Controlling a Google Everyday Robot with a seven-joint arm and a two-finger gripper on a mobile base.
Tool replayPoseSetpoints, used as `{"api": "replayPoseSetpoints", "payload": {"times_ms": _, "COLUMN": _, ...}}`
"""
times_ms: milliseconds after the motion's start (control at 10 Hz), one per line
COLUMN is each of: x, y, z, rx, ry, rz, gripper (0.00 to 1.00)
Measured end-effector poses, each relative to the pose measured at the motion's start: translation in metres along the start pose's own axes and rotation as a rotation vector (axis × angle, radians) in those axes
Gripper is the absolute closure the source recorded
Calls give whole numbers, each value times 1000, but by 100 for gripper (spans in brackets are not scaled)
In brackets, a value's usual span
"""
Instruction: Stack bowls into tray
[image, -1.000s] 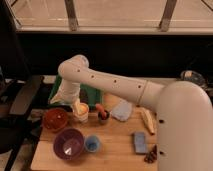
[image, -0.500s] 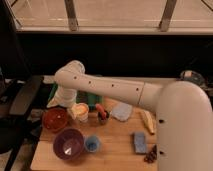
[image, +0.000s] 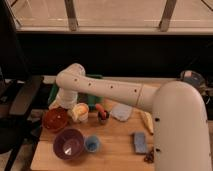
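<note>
Note the claw (image: 56, 105), released and holding nothing, poised above the far right rim of the red-orange bowl (image: 55, 120). Find that bowl at the left of the worktop (image: 117, 147), with the purple bowl (image: 68, 144) just nearer and a touch to the right. Count both as upright and both as outside the green tray (image: 93, 99). Look for the tray at the far left, largely hidden behind the arm (image: 107, 89), and treat its inside as unknown. Judge the step in hand as the first pick: taking the red-orange bowl by its wall.

Go straight down with one jaw inside the rim and one outside; pinch the wall, not the whole bowl. Choose the far right part of the rim, next to the white-orange cup (image: 80, 112) standing just right of the bowl, close enough to be knocked. Clench firmly, but expect thin plastic to flex and to tip once lifted by one side. Lift well clear of the cup before swinging, then carry toward the far side and set down flat on the tray floor, inside the raised sides. Release only once seated. Leave room above for the purple bowl to nest afterwards. Mind the small blue cup (image: 92, 144) just right of the purple bowl on the later pick.
</note>
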Motion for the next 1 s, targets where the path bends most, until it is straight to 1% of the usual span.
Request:
{"api": "replayPoseSetpoints", "payload": {"times_ms": 200, "x": 4, "y": 4, "z": 18, "rx": -5, "ry": -17, "rz": 16, "gripper": 20}}
{"api": "replayPoseSetpoints", "payload": {"times_ms": 500, "x": 11, "y": 7, "z": 33, "rx": -1, "ry": -40, "rz": 25, "gripper": 20}}
{"api": "replayPoseSetpoints", "payload": {"times_ms": 600, "x": 12, "y": 8, "z": 39, "rx": 2, "ry": -49, "rz": 26, "gripper": 20}}
{"api": "replayPoseSetpoints", "payload": {"times_ms": 700, "x": 12, "y": 7, "z": 45, "rx": 12, "ry": -66, "rz": 34, "gripper": 20}}
{"api": "replayPoseSetpoints", "payload": {"times_ms": 800, "x": 12, "y": 7, "z": 51, "rx": 19, "ry": -73, "rz": 36, "gripper": 20}}
{"api": "replayPoseSetpoints", "payload": {"times_ms": 900, "x": 17, "y": 14, "z": 51, "rx": 11, "ry": -66, "rz": 44, "gripper": 22}}
{"api": "replayPoseSetpoints", "payload": {"times_ms": 1000, "x": 17, "y": 13, "z": 50, "rx": 13, "ry": -67, "rz": 44, "gripper": 28}}
